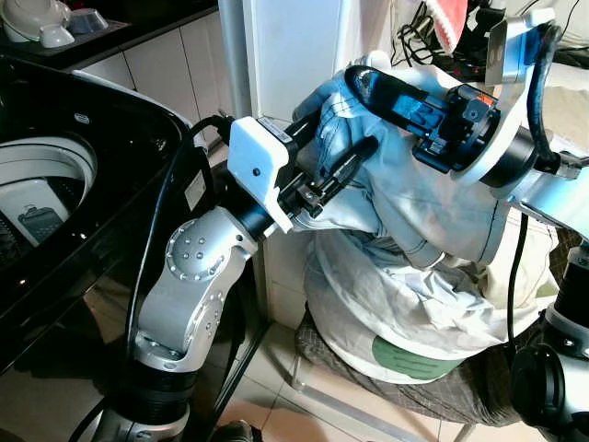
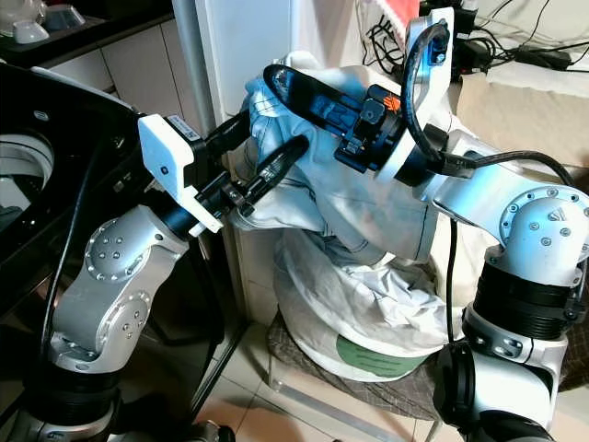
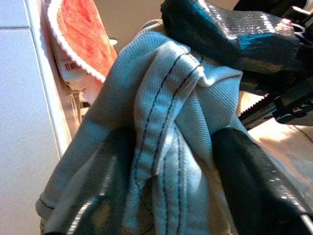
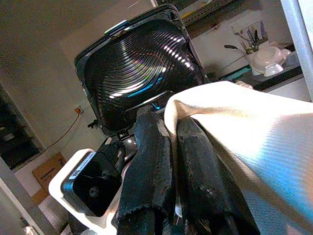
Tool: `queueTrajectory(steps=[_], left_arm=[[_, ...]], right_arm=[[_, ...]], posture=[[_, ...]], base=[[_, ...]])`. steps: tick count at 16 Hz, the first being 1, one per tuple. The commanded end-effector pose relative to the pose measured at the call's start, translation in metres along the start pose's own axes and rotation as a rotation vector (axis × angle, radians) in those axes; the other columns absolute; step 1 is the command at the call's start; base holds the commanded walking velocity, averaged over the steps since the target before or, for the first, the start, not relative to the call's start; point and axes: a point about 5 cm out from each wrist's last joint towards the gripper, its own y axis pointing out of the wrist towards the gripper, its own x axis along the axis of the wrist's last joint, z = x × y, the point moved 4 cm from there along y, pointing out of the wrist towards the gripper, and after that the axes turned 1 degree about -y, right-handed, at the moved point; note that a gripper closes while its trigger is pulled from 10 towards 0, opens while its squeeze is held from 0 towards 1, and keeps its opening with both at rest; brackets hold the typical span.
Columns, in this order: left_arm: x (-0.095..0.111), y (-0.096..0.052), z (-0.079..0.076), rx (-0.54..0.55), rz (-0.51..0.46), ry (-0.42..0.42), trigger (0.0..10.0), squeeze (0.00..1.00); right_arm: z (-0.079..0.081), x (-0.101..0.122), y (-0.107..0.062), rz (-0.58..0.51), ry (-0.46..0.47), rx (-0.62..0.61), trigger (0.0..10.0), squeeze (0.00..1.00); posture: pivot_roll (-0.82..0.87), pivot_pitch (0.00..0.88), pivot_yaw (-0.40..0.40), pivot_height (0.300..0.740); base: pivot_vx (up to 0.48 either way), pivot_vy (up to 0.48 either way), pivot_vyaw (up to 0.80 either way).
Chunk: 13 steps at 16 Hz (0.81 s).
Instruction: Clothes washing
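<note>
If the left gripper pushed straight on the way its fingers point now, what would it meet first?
The left gripper already has the pale blue garment bunched between its fingers; beyond that, probably the right gripper, though depth is unclear.

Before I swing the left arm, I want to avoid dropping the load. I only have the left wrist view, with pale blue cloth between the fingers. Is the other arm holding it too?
Observer: Yes. The right tool is clamped on the top of the denim garment, just above your left tool.
Operator: What's underneath?
Observer: A stuffed white laundry bag. The garment's lower end reaches down to it.
Operator: And the washer?
Observer: The washing machine is on the robot's left, and its drum is open at the top.
</note>
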Motion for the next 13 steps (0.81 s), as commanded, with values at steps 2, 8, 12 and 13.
queueTrajectory(steps=[2, 8, 12, 13], left_arm=[[-0.0103, -0.0017, -0.0023, -0.017, 0.044, -0.019, 0.0, 0.00], [-0.0101, -0.0025, -0.0034, -0.023, 0.040, -0.033, 0.0, 0.00], [-0.0106, -0.0037, -0.0017, -0.022, 0.049, -0.032, 0.0, 0.00], [-0.0109, -0.0043, -0.0006, -0.017, 0.052, -0.031, 0.0, 0.00]], right_arm=[[0.0200, 0.0053, 0.0016, -0.008, -0.034, 0.087, 0.0, 0.00], [0.0202, 0.0054, 0.0003, 0.002, -0.038, 0.065, 0.0, 0.00], [0.0212, 0.0051, 0.0012, -0.001, -0.037, 0.063, 0.0, 0.00], [0.0211, 0.0051, 0.0017, 0.000, -0.038, 0.063, 0.0, 0.00]], posture=[[-0.03, 0.000, -0.013, 0.740], [-0.05, 0.001, -0.010, 0.740], [-0.04, 0.004, -0.012, 0.740], [-0.04, 0.003, -0.012, 0.740]], base=[[0.000, 0.000, 0.00], [0.000, 0.000, 0.00], [0.000, 0.000, 0.00], [0.000, 0.000, 0.00]])
